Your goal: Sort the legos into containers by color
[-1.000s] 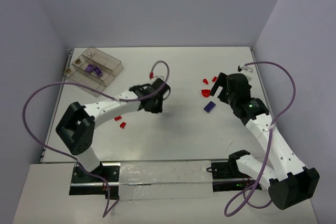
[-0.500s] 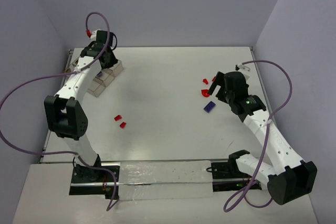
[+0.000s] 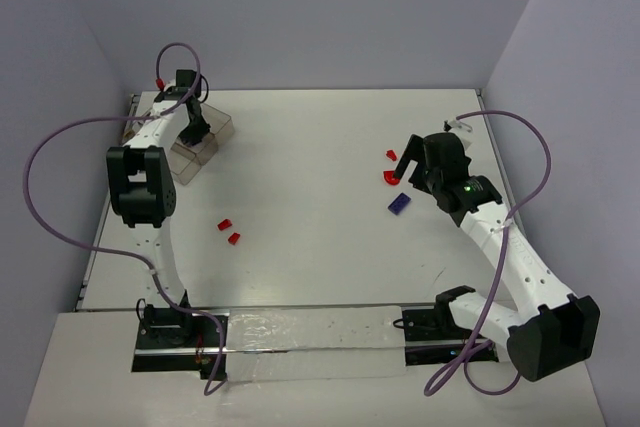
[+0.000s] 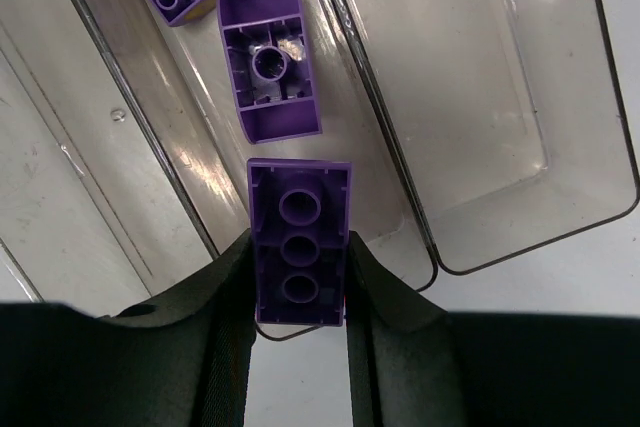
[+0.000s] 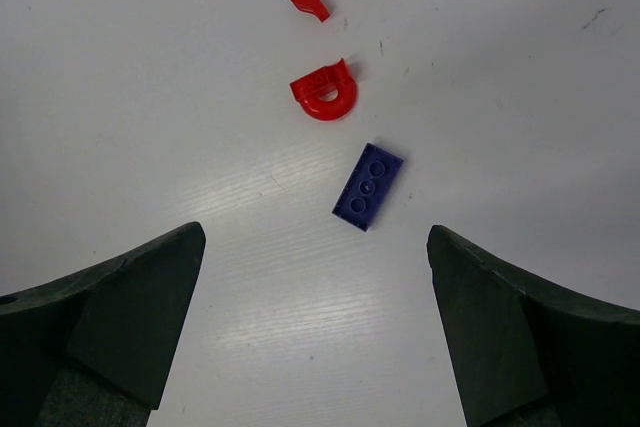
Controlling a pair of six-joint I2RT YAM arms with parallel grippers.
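Note:
The clear brownish tray (image 3: 222, 128) sits at the far left of the table; its wall also shows in the left wrist view (image 4: 560, 237). My left gripper (image 4: 298, 322) hangs over it, shut on a purple brick (image 4: 298, 242), underside up. Two more purple bricks (image 4: 270, 72) lie in the compartment below it. My right gripper (image 5: 315, 337) is open above the table, with a purple flat brick (image 5: 368, 186) ahead of it, which also shows in the top view (image 3: 399, 203). A rounded red piece (image 5: 325, 93) and two small red pieces (image 5: 308, 0) lie beyond it.
Two more small red pieces (image 3: 229, 231) lie on the table left of centre. The tray's large right compartment (image 4: 480, 97) holds nothing. Walls close in the table on the left, back and right.
My left arm swung from the table's middle to the tray at the far left, carrying the purple brick. My right gripper shifted slightly toward the purple flat brick.

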